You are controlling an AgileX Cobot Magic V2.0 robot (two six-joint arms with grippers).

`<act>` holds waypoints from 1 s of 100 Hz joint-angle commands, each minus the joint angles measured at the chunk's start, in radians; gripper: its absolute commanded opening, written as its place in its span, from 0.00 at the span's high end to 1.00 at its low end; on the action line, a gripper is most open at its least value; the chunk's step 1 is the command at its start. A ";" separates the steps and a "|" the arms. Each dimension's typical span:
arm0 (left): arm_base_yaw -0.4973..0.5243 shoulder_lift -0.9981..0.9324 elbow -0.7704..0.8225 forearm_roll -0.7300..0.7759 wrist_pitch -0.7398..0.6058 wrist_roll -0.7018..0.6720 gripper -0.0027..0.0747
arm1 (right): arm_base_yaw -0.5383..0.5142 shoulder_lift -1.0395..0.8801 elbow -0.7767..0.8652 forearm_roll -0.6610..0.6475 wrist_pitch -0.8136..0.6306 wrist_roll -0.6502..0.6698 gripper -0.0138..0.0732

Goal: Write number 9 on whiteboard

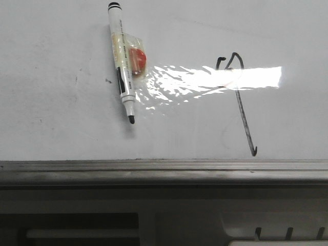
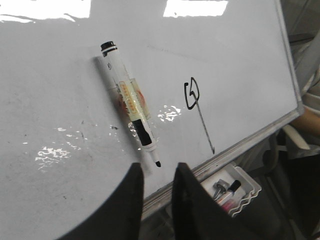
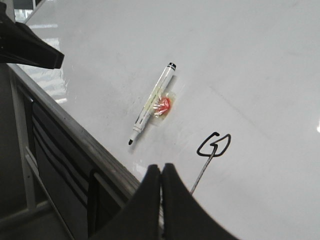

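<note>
A large glossy white whiteboard (image 1: 56,123), faintly smudged and dotted with a few dark specks, fills the front view, with a grey metal ledge (image 1: 154,166) running along its lower edge. On its right part stands the number 9 (image 1: 241,97), drawn in thin black marker strokes: a small angular loop on top and a long slanted tail that ends in a tiny hook just above the ledge; a bright glare band crosses the loop. To the left of the figure, well apart from it, a white marker pen with black end bands (image 1: 122,64) lies against the board, uncapped, its dark tip pointing down toward the ledge, with a clear tape patch holding a red-orange round piece (image 1: 137,58) at its middle. The left gripper (image 2: 158,175) is held back from the board with its black fingers parted and grasping nothing. The right gripper (image 3: 161,172) is also held back from the board, its fingers pressed together, empty.
</note>
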 commanded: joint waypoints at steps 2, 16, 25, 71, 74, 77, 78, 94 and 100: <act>-0.023 -0.068 -0.003 -0.013 0.046 0.006 0.99 | -0.005 -0.032 -0.019 0.025 -0.051 0.000 0.92; -0.023 -0.109 -0.001 -0.013 0.051 0.006 0.99 | -0.005 -0.037 -0.019 0.025 -0.054 0.000 0.92; -0.023 -0.107 -0.001 -0.013 0.051 0.006 0.99 | -0.005 -0.037 -0.019 0.025 -0.054 0.000 0.92; -0.014 -0.143 0.044 0.129 -0.055 0.092 0.99 | -0.005 -0.037 -0.019 0.025 -0.055 0.000 0.92; -0.005 -0.156 0.065 0.203 -0.062 0.092 0.99 | -0.005 -0.037 -0.019 0.025 -0.055 0.000 0.92; 0.009 -0.177 0.086 0.289 -0.062 0.087 0.99 | -0.005 -0.037 -0.019 0.025 -0.055 0.000 0.92; 0.017 -0.182 0.091 0.333 -0.062 0.084 0.99 | -0.005 -0.037 -0.019 0.025 -0.055 0.000 0.92; 0.215 -0.292 0.211 0.654 -0.056 -0.176 0.99 | -0.005 -0.037 -0.019 0.025 -0.055 0.000 0.92; 0.317 -0.323 0.257 0.833 -0.013 -0.369 0.99 | -0.005 -0.037 -0.019 0.025 -0.055 0.000 0.92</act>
